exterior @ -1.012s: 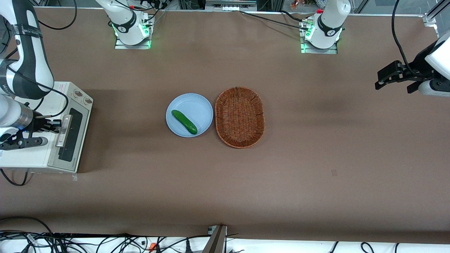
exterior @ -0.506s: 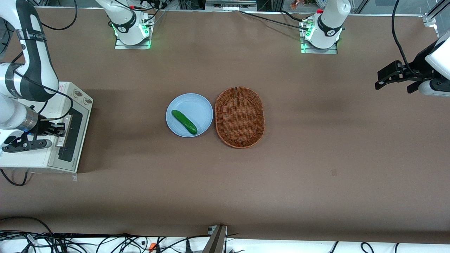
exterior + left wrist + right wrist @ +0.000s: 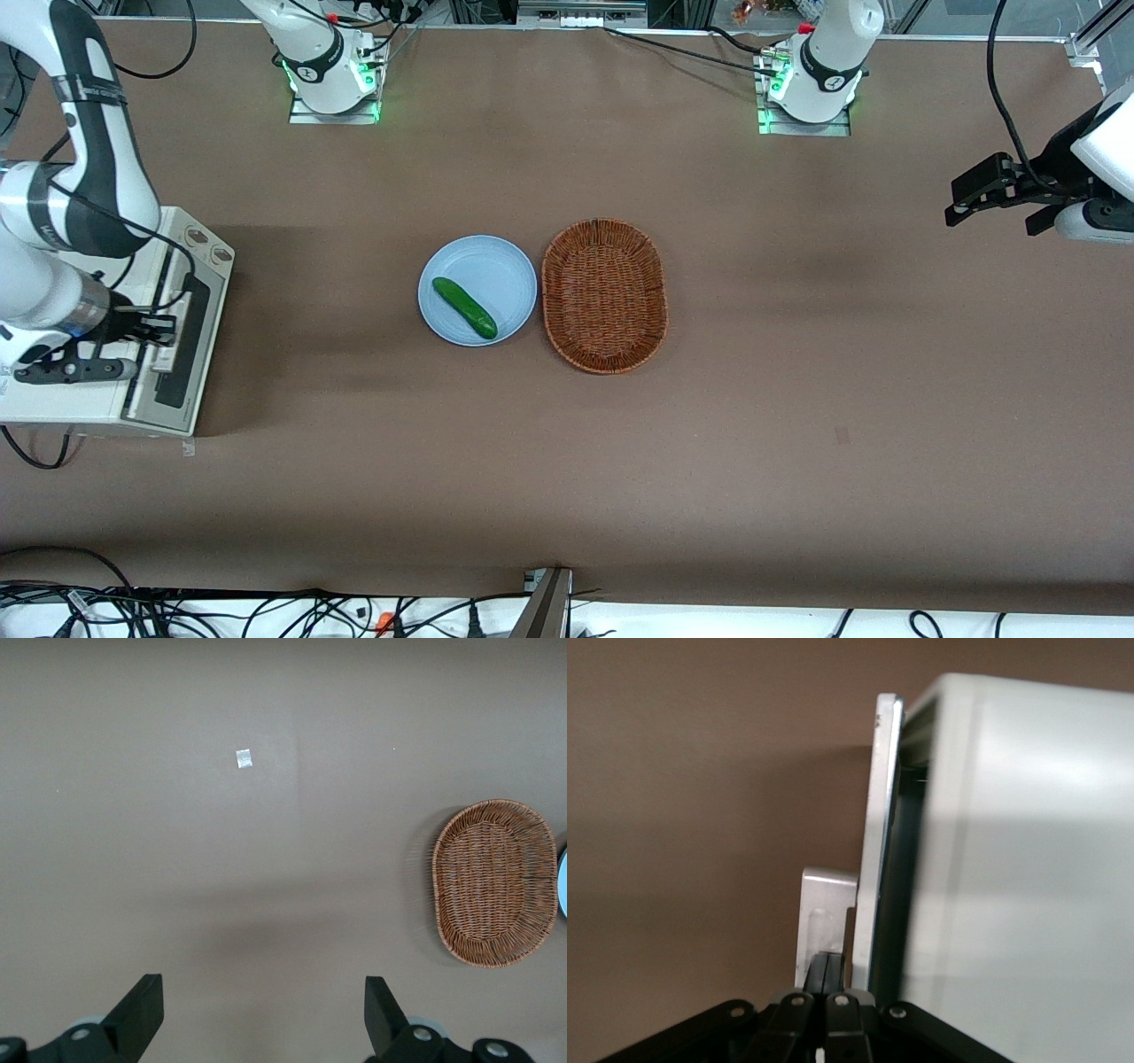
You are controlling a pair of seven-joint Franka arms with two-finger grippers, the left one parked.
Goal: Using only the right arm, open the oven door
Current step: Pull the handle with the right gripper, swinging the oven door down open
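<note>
Here, front view: toaster oven sits at working arm's end of worktop (image 3: 620, 461). Oven door (image 3: 182, 341) cracked ajar, top edge tipped away from body, likely start of swing-down. Right arm (image 3: 84, 177) bends over oven top, wrist low and level, tool (image 3: 164, 326) at silver handle (image 3: 177, 332), placed to drag door outward. Plate with cucumber (image 3: 463, 307) and basket (image 3: 603, 295) mid-worktop, well apart from oven.

Right wrist view: fingers (image 3: 824, 979) pressed together behind handle (image 3: 824, 921), narrow, hooking it, not clamping. Dark gap shows between oven door (image 3: 879, 850) and oven body.

Even overhead light falls on the table (image 3: 567, 461), with soft shadows. The gripper (image 3: 826, 979) at the oven door (image 3: 879, 850) looks blurred, near glare on the oven (image 3: 1028, 868).
</note>
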